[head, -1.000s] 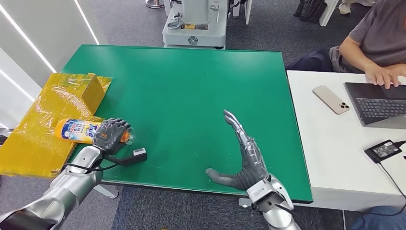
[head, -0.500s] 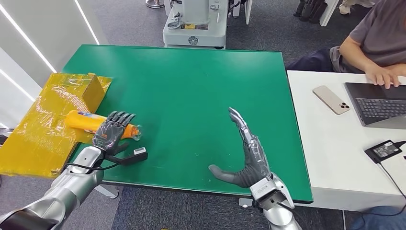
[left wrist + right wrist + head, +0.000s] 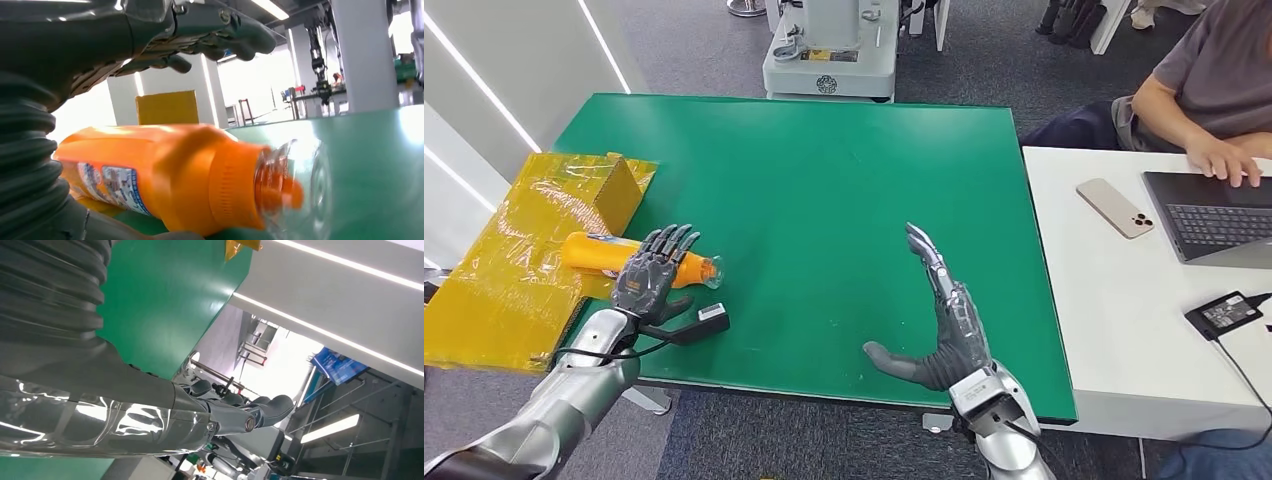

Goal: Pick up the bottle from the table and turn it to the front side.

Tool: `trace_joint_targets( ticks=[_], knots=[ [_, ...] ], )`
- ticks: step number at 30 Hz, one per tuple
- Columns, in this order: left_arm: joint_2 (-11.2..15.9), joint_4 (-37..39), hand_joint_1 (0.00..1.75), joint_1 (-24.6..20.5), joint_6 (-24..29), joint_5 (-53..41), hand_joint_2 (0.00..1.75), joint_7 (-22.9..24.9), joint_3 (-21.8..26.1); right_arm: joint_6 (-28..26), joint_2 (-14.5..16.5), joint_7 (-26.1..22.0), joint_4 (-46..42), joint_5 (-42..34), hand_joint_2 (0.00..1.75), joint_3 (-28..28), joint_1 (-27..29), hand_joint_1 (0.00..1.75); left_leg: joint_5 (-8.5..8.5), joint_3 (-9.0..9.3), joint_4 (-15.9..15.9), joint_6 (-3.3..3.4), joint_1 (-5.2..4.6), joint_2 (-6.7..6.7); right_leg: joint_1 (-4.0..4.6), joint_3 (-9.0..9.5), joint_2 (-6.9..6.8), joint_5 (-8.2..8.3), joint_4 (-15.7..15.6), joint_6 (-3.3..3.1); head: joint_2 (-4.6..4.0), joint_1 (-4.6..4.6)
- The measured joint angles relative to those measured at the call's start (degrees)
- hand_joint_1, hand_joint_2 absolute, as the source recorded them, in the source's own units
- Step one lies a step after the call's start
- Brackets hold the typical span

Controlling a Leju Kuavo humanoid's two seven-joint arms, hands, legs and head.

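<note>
An orange bottle with a clear cap lies on its side at the left of the green table, its base on yellow wrapped cardboard. Its plain orange side faces up. In the left wrist view the bottle shows part of a blue label low on its side. My left hand hovers over the bottle's neck with fingers spread and straight, holding nothing; in the left wrist view its fingers stand above the bottle. My right hand stands on edge near the table's front right, fingers straight, thumb out.
A small yellow box sits on the cardboard behind the bottle. A grey connector hangs by my left wrist. A person types on a laptop at the white table to the right, beside a phone. A machine base stands beyond the table.
The bottle has rolled from label-up to plain orange side up. My left hand, curled over it a second ago, has spread its fingers and let go. The right hand barely shifted.
</note>
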Motion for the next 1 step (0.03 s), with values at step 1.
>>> trace_joint_targets(
  ticks=[1],
  knots=[
    [-0.2, -1.2, 0.0, 0.7, 0.0, 0.4, 1.75, -1.7, 1.1, -0.1, 0.0, 0.0, 0.0, 0.0, 1.75, 0.0, 0.0, 0.0, 0.0, 0.0, 0.0, 0.0, 0.0, 0.01, 0.0, -0.01, 0.01, 0.0, 0.0, 0.0, 0.0, 0.0]
  ],
)
